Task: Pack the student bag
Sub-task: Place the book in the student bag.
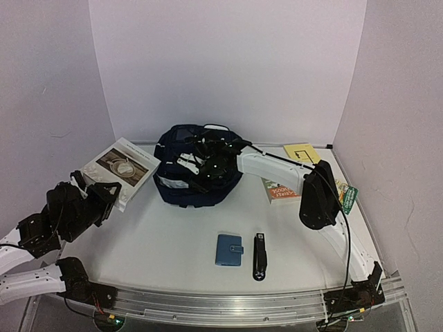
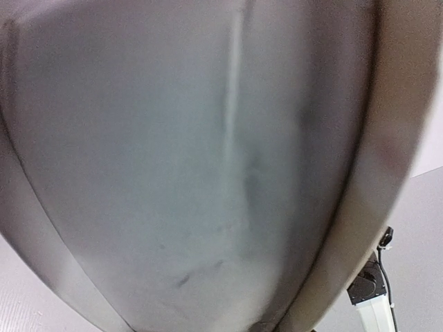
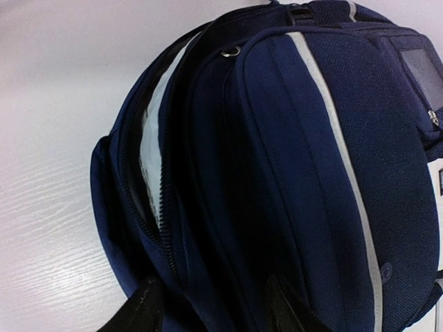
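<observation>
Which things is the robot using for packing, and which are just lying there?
Being used: student bag, with the right gripper on it; white booklet, by the left gripper.
Lying about, perhaps packed later: blue wallet, black stapler, book, yellow pad.

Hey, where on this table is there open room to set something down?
Bare table runs from the left arm to the blue wallet, in front of the student bag. The right rear is crowded: book, yellow pad, right arm.
</observation>
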`<state>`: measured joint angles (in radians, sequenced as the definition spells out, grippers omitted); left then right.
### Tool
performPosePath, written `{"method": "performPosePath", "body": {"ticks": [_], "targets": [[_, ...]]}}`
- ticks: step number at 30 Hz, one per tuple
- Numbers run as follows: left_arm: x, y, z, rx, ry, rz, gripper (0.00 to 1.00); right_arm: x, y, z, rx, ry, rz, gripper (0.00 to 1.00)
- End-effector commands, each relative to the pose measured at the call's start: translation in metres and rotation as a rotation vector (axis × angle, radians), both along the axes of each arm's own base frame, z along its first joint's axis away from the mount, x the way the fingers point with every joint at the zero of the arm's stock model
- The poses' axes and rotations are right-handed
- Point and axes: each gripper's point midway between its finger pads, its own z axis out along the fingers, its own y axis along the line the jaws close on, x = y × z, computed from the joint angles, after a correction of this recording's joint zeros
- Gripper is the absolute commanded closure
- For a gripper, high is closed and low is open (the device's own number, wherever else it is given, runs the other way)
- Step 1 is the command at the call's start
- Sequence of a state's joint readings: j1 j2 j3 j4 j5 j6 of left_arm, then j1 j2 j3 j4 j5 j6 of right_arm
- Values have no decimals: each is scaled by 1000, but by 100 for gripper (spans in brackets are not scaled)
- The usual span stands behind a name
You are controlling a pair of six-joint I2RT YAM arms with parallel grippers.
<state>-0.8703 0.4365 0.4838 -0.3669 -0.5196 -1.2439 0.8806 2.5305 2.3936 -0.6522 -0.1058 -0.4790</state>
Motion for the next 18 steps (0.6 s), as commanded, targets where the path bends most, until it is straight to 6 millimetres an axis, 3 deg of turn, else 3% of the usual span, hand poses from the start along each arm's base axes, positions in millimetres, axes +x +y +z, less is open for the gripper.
{"method": "performPosePath", "body": {"ticks": [1,6,13,18], "targets": [[-7,-3,5,-49,-9,-41,90,17,4,21,38,-93,-42,64],[-12,-8,-2,-52,2,-87,90,20,7,44,84,-116,-56,100],[-20,-14,-6,-36,7,-155,92,18,7,93,165,-154,-66,100],[-26,-47,-19,-47,20,-314,92,23,7,141,270,-202,-114,100]]}}
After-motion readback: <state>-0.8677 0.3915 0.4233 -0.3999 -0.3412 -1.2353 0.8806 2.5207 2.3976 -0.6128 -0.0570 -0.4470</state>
